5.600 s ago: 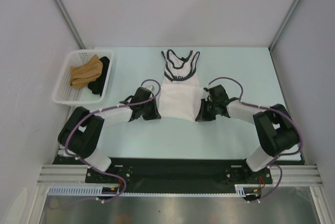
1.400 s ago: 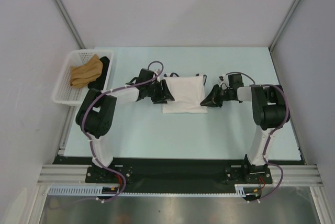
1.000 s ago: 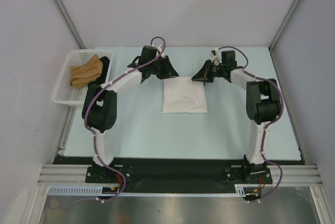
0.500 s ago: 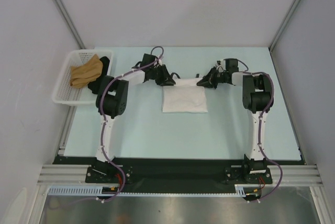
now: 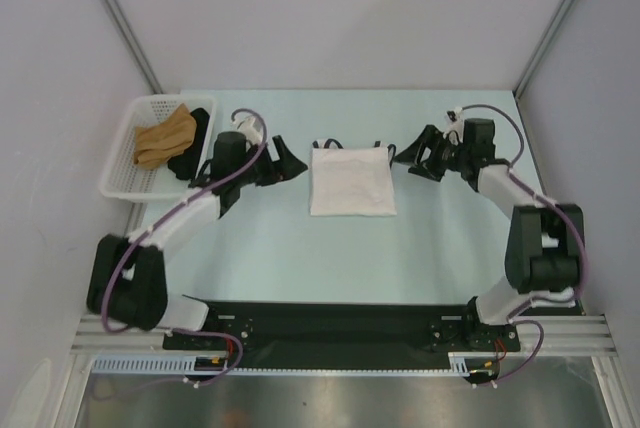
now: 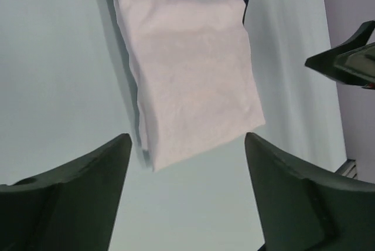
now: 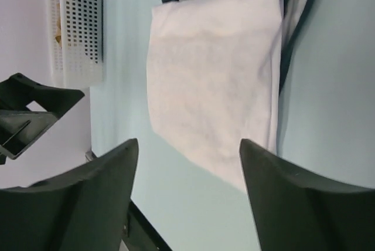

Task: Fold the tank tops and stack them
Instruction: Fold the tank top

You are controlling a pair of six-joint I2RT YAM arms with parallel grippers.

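One white tank top (image 5: 350, 180) lies folded into a flat rectangle in the middle of the table, plain side up, with dark navy straps poking out at its far edge. My left gripper (image 5: 286, 165) hovers open just left of it, clear of the cloth. My right gripper (image 5: 412, 157) hovers open just right of its far corner, also clear. In the left wrist view the tank top (image 6: 190, 75) lies beyond the wide-apart jaws of the left gripper (image 6: 187, 139). The right wrist view shows the tank top (image 7: 217, 81) ahead of the empty right gripper (image 7: 187, 145).
A white perforated basket (image 5: 122, 153) stands at the table's left edge, holding a tan cloth (image 5: 165, 136) and a black cloth (image 5: 195, 143). The basket (image 7: 79, 28) also shows in the right wrist view. Grey walls close in the table on three sides.
Both grippers opened and let go of the tank top's far edge, then drew back sideways. The tank top now lies flat with its straps at the far edge.
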